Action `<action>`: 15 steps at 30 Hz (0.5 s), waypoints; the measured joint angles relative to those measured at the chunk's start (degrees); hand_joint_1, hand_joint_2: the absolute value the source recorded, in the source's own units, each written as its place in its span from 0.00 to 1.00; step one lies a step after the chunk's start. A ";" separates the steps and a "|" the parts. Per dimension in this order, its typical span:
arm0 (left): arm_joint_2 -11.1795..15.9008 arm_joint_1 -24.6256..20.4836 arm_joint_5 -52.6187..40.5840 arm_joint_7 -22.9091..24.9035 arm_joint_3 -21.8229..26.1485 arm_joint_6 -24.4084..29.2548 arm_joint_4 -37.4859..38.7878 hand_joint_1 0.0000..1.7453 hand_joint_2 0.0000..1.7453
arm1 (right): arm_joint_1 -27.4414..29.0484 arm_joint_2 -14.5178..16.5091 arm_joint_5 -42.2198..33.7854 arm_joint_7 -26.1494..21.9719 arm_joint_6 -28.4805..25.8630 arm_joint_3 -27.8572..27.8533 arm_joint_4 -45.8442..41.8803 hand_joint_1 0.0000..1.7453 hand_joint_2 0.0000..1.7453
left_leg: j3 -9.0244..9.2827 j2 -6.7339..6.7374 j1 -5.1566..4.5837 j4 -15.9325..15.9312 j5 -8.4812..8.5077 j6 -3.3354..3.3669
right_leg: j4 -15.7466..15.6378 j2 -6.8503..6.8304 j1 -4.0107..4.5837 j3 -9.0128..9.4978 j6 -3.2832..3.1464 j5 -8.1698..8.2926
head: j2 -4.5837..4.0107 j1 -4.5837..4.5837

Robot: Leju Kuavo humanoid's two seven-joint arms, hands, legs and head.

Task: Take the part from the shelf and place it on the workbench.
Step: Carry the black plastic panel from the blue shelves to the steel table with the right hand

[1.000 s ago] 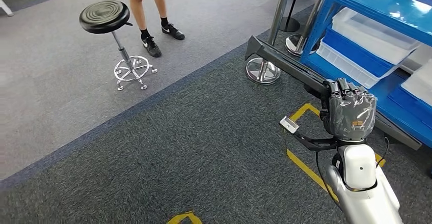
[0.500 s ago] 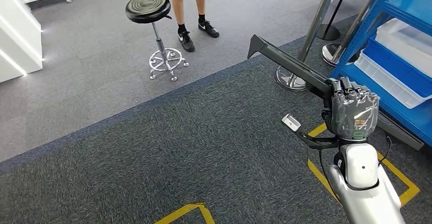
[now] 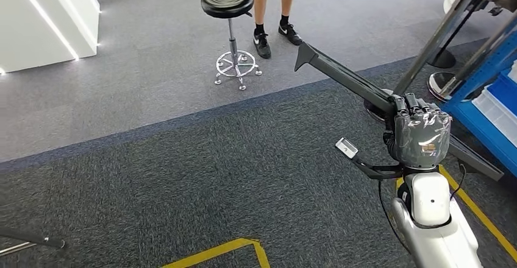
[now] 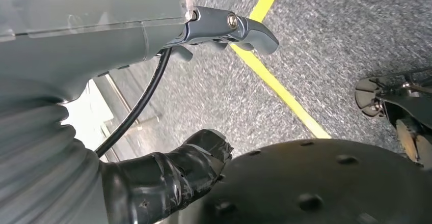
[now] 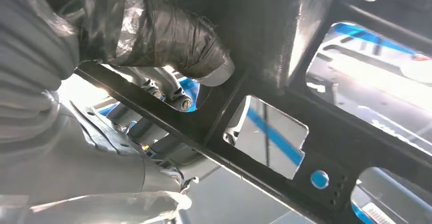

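Right hand gripping long black part over grey carpet, stool beyond; left hand fingers apart, holding nothing.

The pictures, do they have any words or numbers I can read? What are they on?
None can be read.
Small label on the right hand, on the back of it: too small to read.
White sticker with dark lines by the part, at the right wrist view's edge: too blurred to read.
Yellow floor lines: just tape, no letters.
Stool, shelf: no writing seen.
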 joint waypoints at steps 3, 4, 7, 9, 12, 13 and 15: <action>-0.04 -0.12 0.00 0.00 -0.02 -0.01 0.00 0.00 1.00 | 0.03 -0.05 0.08 0.03 0.00 -0.03 -0.01 1.00 1.00 | -0.83 -2.18 0.01 1.08 -0.17 -0.71 | -8.30 3.43 -0.19 3.89 -0.27 2.91 | 0.00 -0.02; -0.04 -0.13 0.00 0.00 -0.03 -0.01 0.00 0.00 1.00 | 0.06 -0.08 0.12 0.03 0.00 -0.04 -0.01 1.00 1.00 | -1.22 -2.88 0.11 1.22 -0.05 -1.06 | -8.86 3.78 -0.11 4.03 -0.35 2.80 | 0.00 -0.02; 0.05 0.15 -0.01 0.00 -0.06 0.00 0.00 0.00 1.00 | 0.04 -0.12 0.25 0.04 0.00 -0.05 -0.07 1.00 1.00 | -2.15 -3.47 0.29 1.58 -0.03 -2.09 | -9.49 1.53 -0.18 4.10 -1.11 3.38 | 0.00 -0.02; 0.14 0.20 -0.03 0.02 -0.07 0.00 0.00 0.00 1.00 | 0.00 -0.11 0.28 0.15 0.00 -0.06 -0.14 1.00 1.00 | -4.00 -0.17 0.21 5.31 -2.36 -2.67 | -10.11 -0.08 -0.30 4.37 -1.75 3.73 | 0.00 -0.05; 0.14 0.17 -0.04 0.02 -0.09 0.01 0.00 0.00 1.00 | 0.02 -0.25 0.09 0.41 0.00 -0.17 -0.15 1.00 1.00 | -8.69 3.63 0.55 15.32 -6.96 -3.45 | -10.24 -2.56 0.06 4.35 -2.02 3.78 | 0.00 -0.08; 0.14 0.18 -0.04 0.02 -0.10 0.02 0.00 0.00 1.00 | 0.03 -0.30 -0.04 0.46 0.00 -0.20 -0.15 1.00 1.00 | -9.13 3.90 0.68 16.45 -7.02 -3.58 | -10.23 -3.39 0.10 4.33 -2.02 3.75 | 0.00 -0.08; 0.15 0.22 -0.04 0.02 -0.10 0.03 0.00 0.00 1.00 | 0.01 -0.33 -0.27 0.51 0.00 -0.22 -0.16 1.00 1.00 | -6.57 4.58 0.83 12.28 -4.38 -3.56 | -10.22 -4.90 0.11 4.44 -1.91 3.64 | 0.00 -0.09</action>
